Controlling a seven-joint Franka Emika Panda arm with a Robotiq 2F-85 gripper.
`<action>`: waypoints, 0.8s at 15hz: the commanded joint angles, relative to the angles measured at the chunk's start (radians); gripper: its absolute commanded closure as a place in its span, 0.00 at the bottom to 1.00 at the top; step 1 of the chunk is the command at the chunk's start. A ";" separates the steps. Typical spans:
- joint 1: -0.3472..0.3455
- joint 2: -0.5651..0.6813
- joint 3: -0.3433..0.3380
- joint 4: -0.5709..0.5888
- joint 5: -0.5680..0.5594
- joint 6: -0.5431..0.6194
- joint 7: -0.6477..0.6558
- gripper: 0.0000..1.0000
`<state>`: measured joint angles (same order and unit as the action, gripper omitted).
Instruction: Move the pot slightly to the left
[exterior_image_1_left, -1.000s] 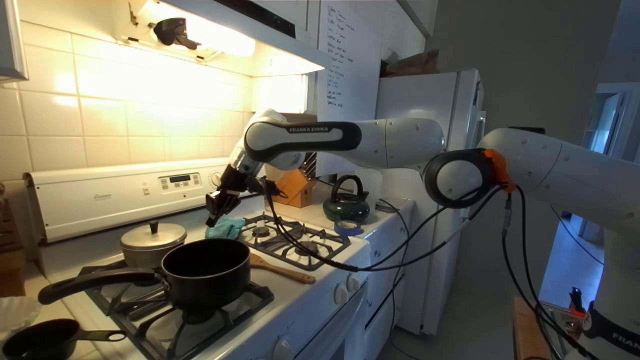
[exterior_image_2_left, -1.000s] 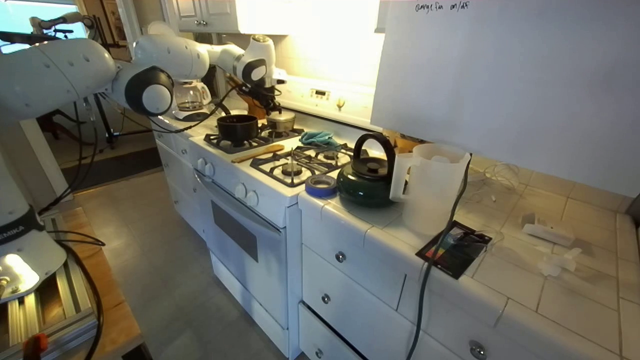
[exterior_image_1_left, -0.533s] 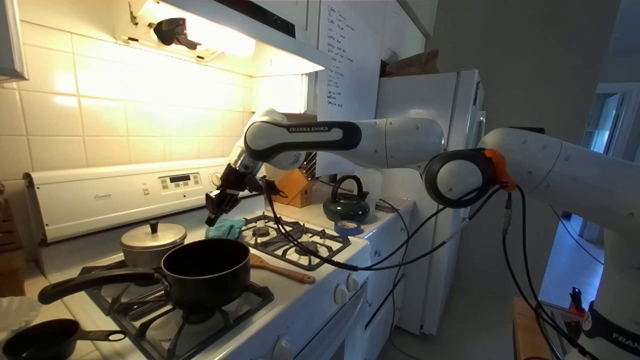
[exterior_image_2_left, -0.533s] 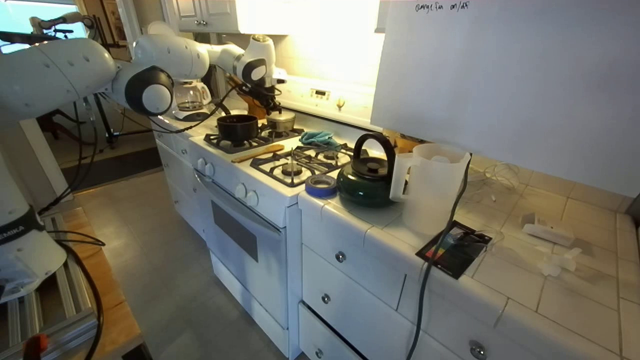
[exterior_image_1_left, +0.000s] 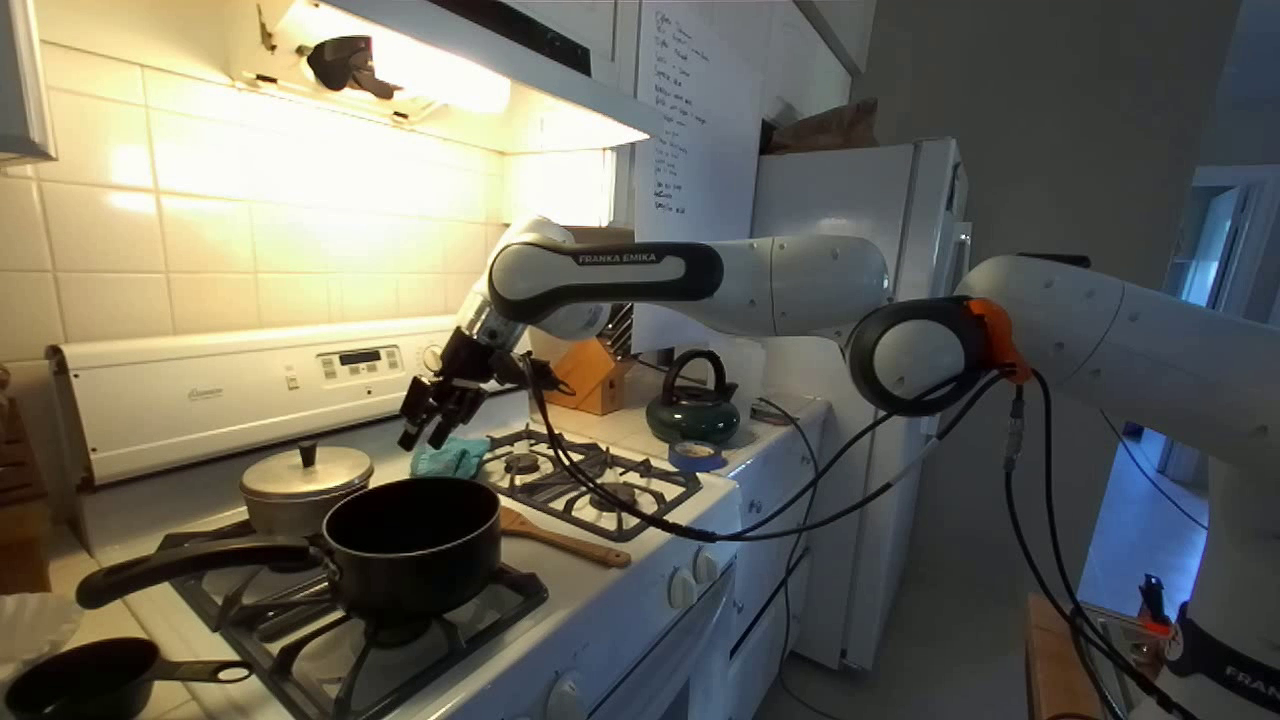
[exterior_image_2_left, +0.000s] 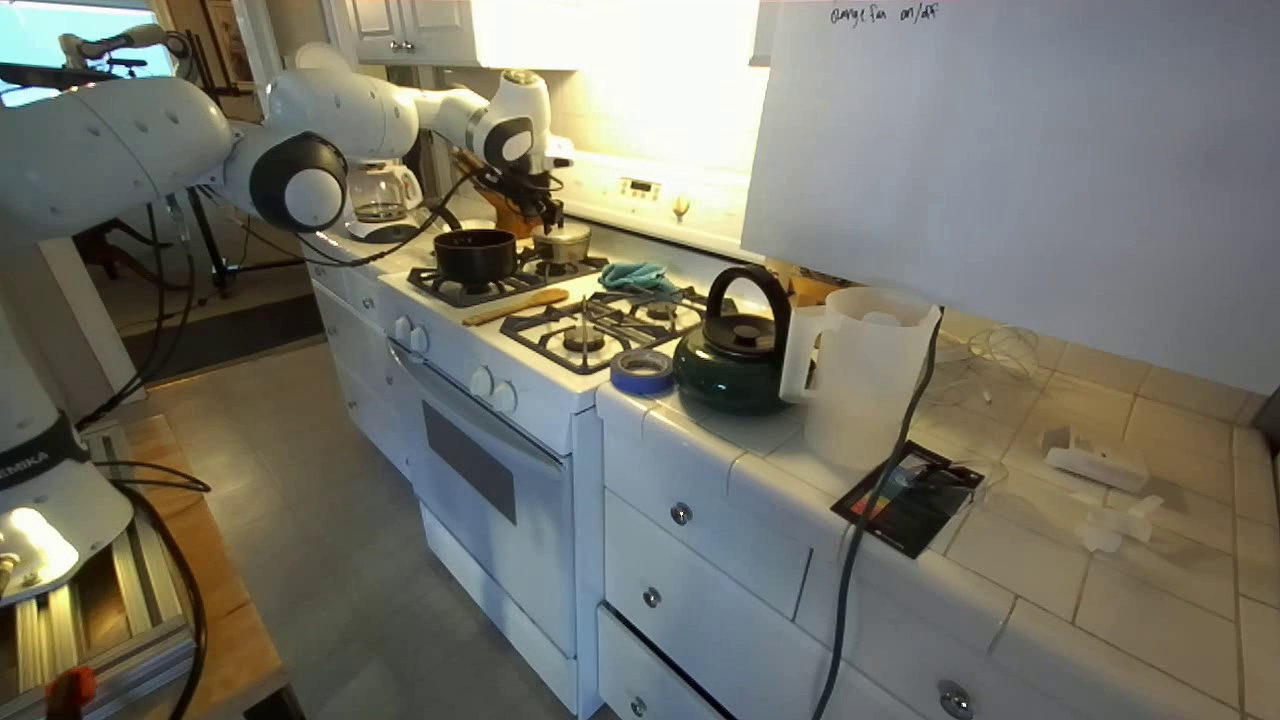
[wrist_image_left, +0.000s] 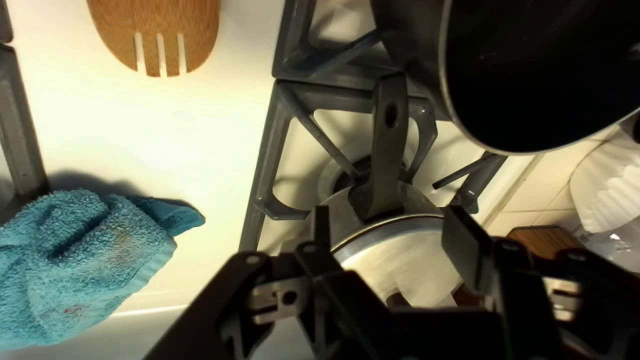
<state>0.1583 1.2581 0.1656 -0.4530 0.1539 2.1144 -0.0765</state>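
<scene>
The pot, large, round and black, stands upright on the grate of a front burner, seen in both exterior views (exterior_image_1_left: 415, 575) (exterior_image_2_left: 475, 262). Its long black handle (exterior_image_1_left: 190, 570) points away from the oven's middle. In the wrist view the pot (wrist_image_left: 525, 75) fills the upper right, partly cut off by the frame edge. My gripper (exterior_image_1_left: 424, 442) hangs above the stove's rear part, behind the pot and apart from it. Seen from the wrist, the gripper (wrist_image_left: 389, 225) has its fingers spread wide with nothing between them; the lidded pot shows below, through the gap.
A lidded pot (exterior_image_1_left: 305, 490) with its handle (wrist_image_left: 390, 130) sits on the rear burner. A wooden spatula (exterior_image_1_left: 570, 540) and a teal towel (exterior_image_1_left: 450, 458) lie on the stovetop. A kettle (exterior_image_1_left: 695, 415), tape roll (exterior_image_2_left: 641, 372) and black scoop (exterior_image_1_left: 85, 680) stand on counters. The hood (exterior_image_1_left: 470, 70) overhangs.
My gripper's fingers have parted from shut to open. The arm keeps its place, and the pot has not moved.
</scene>
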 joint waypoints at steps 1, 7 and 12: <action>-0.013 0.027 0.015 0.005 0.010 0.030 -0.029 0.07; -0.042 0.120 0.059 0.029 0.051 0.139 -0.027 0.00; -0.040 0.161 0.133 0.033 0.086 0.259 -0.094 0.00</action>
<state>0.1175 1.3866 0.2478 -0.4542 0.1934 2.3236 -0.1056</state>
